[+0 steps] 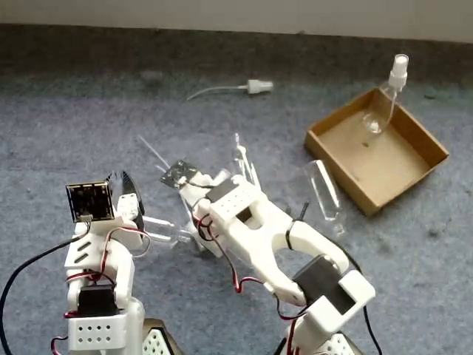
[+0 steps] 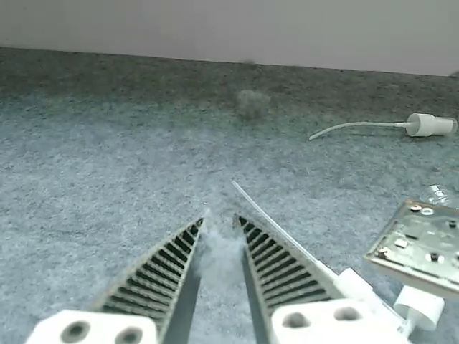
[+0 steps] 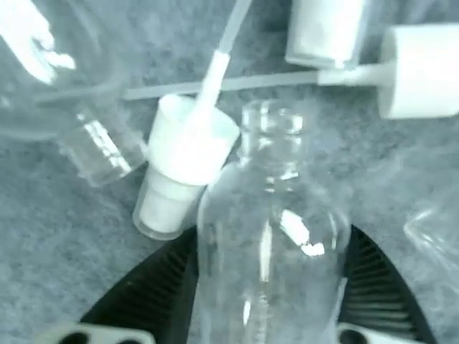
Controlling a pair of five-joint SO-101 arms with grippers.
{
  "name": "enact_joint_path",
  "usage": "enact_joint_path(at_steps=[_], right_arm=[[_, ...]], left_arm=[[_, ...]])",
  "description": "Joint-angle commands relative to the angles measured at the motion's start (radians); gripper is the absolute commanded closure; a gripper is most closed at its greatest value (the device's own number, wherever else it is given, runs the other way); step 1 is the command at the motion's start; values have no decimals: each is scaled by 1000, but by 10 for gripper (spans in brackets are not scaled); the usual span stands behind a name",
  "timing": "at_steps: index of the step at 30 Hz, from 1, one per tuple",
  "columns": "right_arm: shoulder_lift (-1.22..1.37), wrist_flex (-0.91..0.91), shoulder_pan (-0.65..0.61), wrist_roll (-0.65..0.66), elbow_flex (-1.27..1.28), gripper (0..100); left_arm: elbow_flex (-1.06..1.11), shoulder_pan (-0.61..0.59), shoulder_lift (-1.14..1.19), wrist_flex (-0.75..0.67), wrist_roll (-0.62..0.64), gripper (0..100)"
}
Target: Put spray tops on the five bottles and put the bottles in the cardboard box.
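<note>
- Right gripper (image 3: 271,240) straddles an open bottle (image 3: 267,215), frame centre; a spray top (image 3: 183,168) lies just beside the neck.
- Left gripper (image 2: 219,223) is narrow and empty.
- Box (image 1: 384,159), upper right, has one capped bottle (image 1: 393,85).
- Capping step: the left should likely fetch a top.

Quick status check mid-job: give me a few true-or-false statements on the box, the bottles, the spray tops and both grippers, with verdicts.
1. A capped bottle stands in the cardboard box. True.
2. The left gripper is holding a spray top. False: its jaws are open over bare carpet with nothing between them.
3. The bottle between the right gripper's open jaws already has its spray top on. False: its neck is bare.
4. A loose spray top with its tube lies on the carpet, apart from the box. True.
</note>
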Motion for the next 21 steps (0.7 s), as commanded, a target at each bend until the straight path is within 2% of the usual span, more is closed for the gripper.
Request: enact_joint_path(at_steps=[1, 5, 8, 11, 16, 21], right_arm=[[-18, -7, 24, 40, -18, 700], [-19, -7, 54, 41, -18, 720], [-19, -8, 91, 41, -19, 814], [-21, -8, 125, 41, -21, 892], [-74, 1, 162, 41, -41, 896], [-268, 2, 171, 41, -38, 896]], left_arm=[[18, -5, 1, -31, -11, 989], [18, 28, 2, -28, -57, 989], [18, 54, 4, -28, -117, 992], [18, 58, 4, -28, -121, 992], [18, 58, 4, -28, -121, 990], [18, 59, 4, -28, -121, 990]])
